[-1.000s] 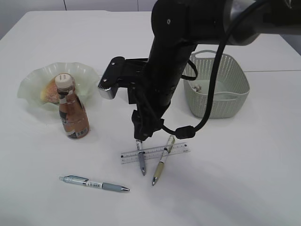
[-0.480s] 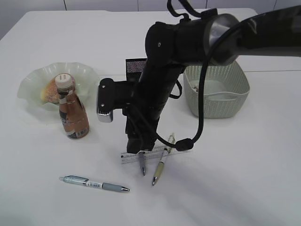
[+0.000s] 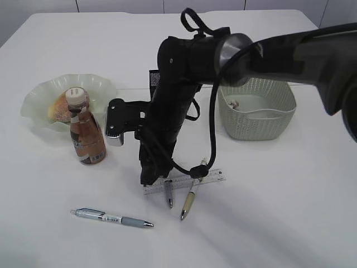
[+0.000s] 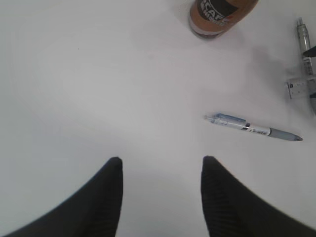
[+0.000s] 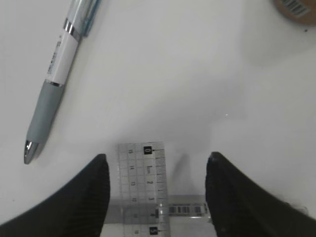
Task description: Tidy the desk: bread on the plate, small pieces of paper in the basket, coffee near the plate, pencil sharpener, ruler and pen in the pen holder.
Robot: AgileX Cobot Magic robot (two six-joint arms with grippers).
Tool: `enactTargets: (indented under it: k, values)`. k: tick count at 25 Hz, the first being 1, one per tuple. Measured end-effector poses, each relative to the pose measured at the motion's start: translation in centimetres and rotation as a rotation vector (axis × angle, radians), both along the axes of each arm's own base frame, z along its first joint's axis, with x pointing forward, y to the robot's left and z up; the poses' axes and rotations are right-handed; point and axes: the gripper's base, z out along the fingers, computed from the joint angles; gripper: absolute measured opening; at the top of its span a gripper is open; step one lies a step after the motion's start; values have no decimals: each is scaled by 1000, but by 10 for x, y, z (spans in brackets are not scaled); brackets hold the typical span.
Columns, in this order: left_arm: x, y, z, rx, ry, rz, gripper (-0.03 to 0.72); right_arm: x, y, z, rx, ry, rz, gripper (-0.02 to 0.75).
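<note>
A: Location of the ruler [image 5: 143, 190]?
B: Flat on the desk [image 3: 268, 201], its zero end between the fingertips of the right gripper [image 5: 155, 168], jaws apart, nothing clamped.
A: Left gripper [image 4: 160, 165]?
B: Spread, above bare desk, blue-grey pen [image 4: 252, 128] ahead

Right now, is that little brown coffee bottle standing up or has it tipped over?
Standing upright. The coffee bottle rests on its base on the desk, white cap on top, just in front of the plate.
</note>
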Motion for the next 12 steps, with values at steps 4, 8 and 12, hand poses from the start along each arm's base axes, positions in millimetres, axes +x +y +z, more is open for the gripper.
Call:
enactTargets:
  k: [4, 8, 12]
  values:
    - [0, 0, 0, 0, 0, 0, 379, -2, -1, -10, -34, 65, 20, 459]
    - [0, 0, 0, 0, -1, 0, 379, -4, -2, -13, -54, 82, 30, 459]
    - [1, 0, 0, 1, -10, 3, 379, -3, -3, -14, -67, 79, 35, 459]
